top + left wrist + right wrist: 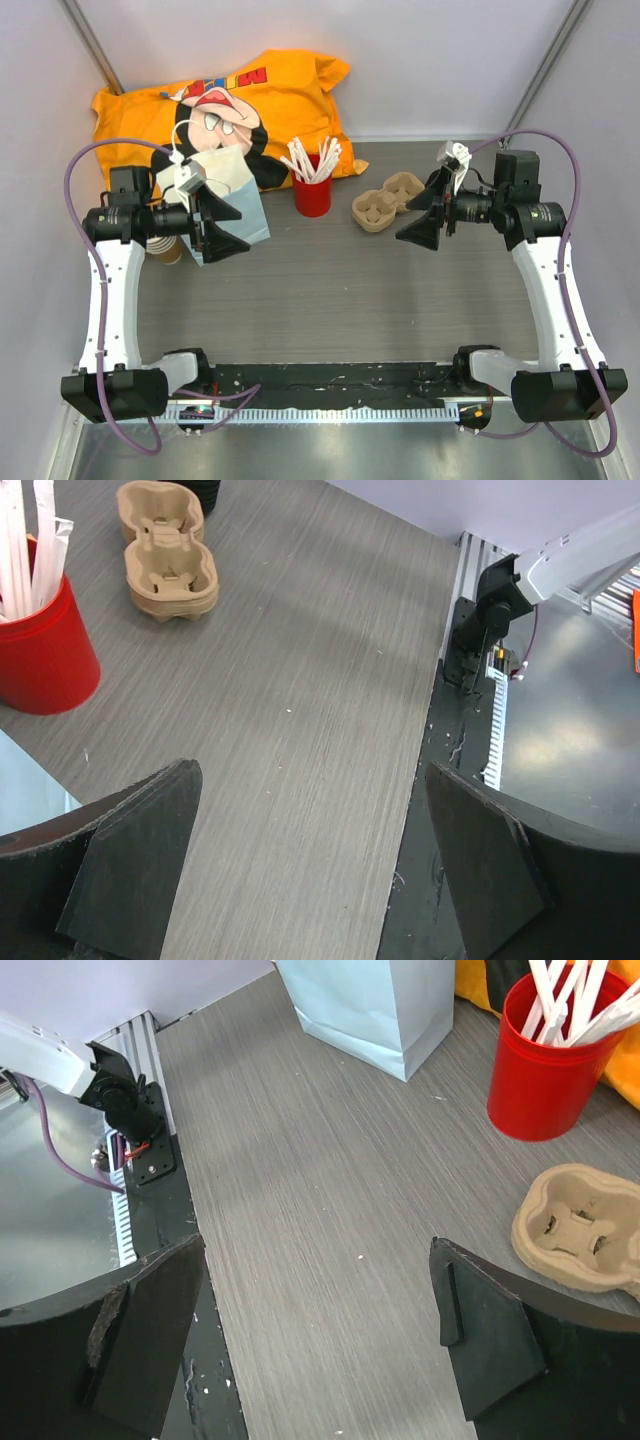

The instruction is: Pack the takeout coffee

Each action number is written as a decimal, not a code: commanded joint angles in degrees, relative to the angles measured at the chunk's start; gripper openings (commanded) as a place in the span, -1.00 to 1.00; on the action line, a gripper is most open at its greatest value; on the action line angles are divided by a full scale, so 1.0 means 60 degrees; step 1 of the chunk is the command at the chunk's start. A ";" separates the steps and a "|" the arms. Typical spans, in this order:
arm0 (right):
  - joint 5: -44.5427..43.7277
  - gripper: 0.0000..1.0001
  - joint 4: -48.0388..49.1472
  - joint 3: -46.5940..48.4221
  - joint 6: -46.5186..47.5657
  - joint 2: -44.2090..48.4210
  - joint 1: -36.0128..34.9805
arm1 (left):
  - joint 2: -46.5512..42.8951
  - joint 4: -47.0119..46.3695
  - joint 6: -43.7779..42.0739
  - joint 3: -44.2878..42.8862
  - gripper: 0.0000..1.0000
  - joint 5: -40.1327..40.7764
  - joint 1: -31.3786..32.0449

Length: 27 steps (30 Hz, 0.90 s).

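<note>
I cannot make out the takeout coffee for certain. A dark rounded edge (205, 490) shows just past the cardboard cup carrier (165, 550), and the right arm covers that spot in the top view. My left gripper (243, 232) hangs open over the table in front of a light blue paper bag (232, 200), with nothing between its fingers (140, 860). On the right, my right gripper (402, 222) is also open and empty, beside the carrier (385, 203). The two grippers face each other across the table.
A red cup of white sticks (312, 185) stands between bag and carrier. An orange printed cloth bag (220, 105) lies at the back. A stack of brown paper cups (166, 250) sits partly under the left arm. A black rail (330, 378) runs along the near edge.
</note>
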<state>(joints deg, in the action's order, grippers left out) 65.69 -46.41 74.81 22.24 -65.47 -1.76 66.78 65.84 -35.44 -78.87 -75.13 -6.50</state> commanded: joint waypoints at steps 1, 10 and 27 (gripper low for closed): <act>0.0404 0.99 0.0030 0.0350 0.0131 0.0233 0.0030 | -0.0203 0.0261 -0.0318 -0.0360 0.99 -0.0398 -0.0059; 0.0345 0.99 0.0016 0.0203 0.0673 0.0145 0.0044 | -0.0364 0.2882 -0.3394 -0.1618 0.99 -0.0926 -0.0059; -0.0123 0.99 0.0001 0.0101 0.1054 0.0189 0.0044 | -0.0159 -0.1333 0.0004 -0.3057 0.99 0.3698 -0.0059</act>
<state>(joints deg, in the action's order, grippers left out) 65.32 -46.78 74.89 27.35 -65.25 -1.76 64.69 65.49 -38.39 -98.67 -64.03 -6.50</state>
